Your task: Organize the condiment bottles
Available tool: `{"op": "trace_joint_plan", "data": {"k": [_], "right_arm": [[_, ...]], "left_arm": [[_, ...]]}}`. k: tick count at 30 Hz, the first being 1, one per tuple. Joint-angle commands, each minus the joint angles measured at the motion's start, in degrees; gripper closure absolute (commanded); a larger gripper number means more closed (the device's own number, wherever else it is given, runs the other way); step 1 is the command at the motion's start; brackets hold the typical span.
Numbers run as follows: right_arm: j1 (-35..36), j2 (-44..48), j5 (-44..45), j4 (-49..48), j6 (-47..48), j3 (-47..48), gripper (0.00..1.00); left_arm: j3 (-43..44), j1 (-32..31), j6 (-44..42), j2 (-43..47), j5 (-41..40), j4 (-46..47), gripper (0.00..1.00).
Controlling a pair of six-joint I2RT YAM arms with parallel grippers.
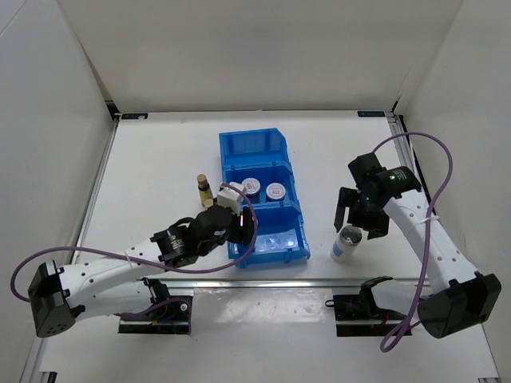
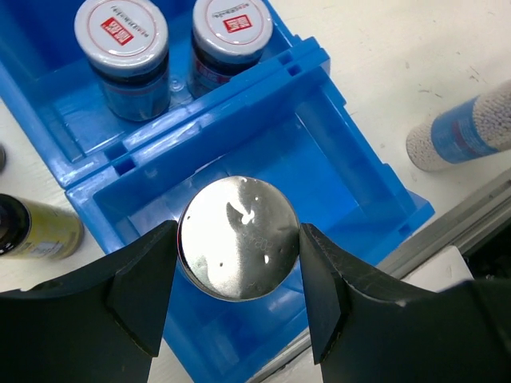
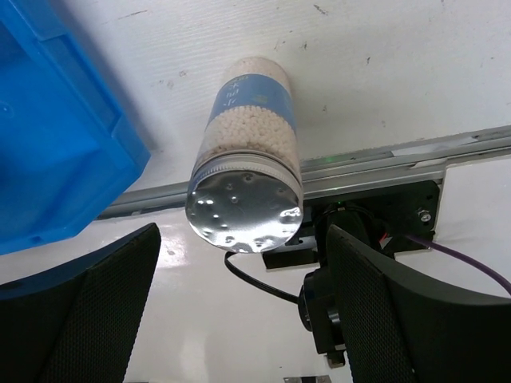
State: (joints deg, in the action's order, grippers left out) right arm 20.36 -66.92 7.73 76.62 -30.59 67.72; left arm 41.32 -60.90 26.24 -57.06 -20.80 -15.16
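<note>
Condiment bottles lie scattered in several places: one silver-topped cylinder [image 2: 238, 238] sits clamped between the fingers [image 2: 136, 295] of my left gripper [image 2: 238, 263], low in the left wrist view, held over the nearest compartment of the blue bin [image 2: 351, 171]. Above it in that view, two white-lidded jars [image 2: 121, 40] with red marks stand side by side in the middle compartment, past a blue divider wall. At the left edge an amber bottle [image 2: 40, 231] stands on the table just outside the bin wall; from the top camera I see two amber bottles [image 1: 203, 186] close together, just left of the bin and right by my left wrist. The second silver-topped cylinder [image 3: 247, 152] stands upright on the white table [image 1: 160, 159], well right of the bin, near the metal rail along the near edge. My right gripper [image 1: 352, 217] hangs above it with the jaws wide apart, one finger [image 3: 80, 311] on either side and neither touching it. In the top view, bare table lies between that cylinder and the bin's right wall. My left arm [image 1: 112, 267] stretches low from lower left toward the bin; my right arm [image 1: 431, 239] rises from lower right and bends back toward centre.
</note>
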Motion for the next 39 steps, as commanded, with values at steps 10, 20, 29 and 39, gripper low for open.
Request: {"op": "trace_joint_plan", "data": {"k": [10, 20, 29, 39], "right_arm": [[3.0, -2.3, -2.2, 1.8, -2.7, 1.6, 0.13], [5.2, -3.4, 2.8, 1.2, -6.8, -2.2, 0.14], [5.2, -5.1, 2.8, 0.0, -6.3, -4.4, 0.17], [5.2, -6.1, 2.8, -1.1, -6.9, -6.4, 0.25]], "left_arm": [[-2.3, 0.2, 5.6, 8.4, -6.3, 0.5, 0.54], [-4.1, 0.2, 6.7, 12.3, -6.8, -2.4, 0.38], [-4.1, 0.2, 6.7, 10.0, -5.7, -2.4, 0.31], [-3.5, 0.2, 7.9, 7.8, -5.1, -3.5, 0.31]]}}
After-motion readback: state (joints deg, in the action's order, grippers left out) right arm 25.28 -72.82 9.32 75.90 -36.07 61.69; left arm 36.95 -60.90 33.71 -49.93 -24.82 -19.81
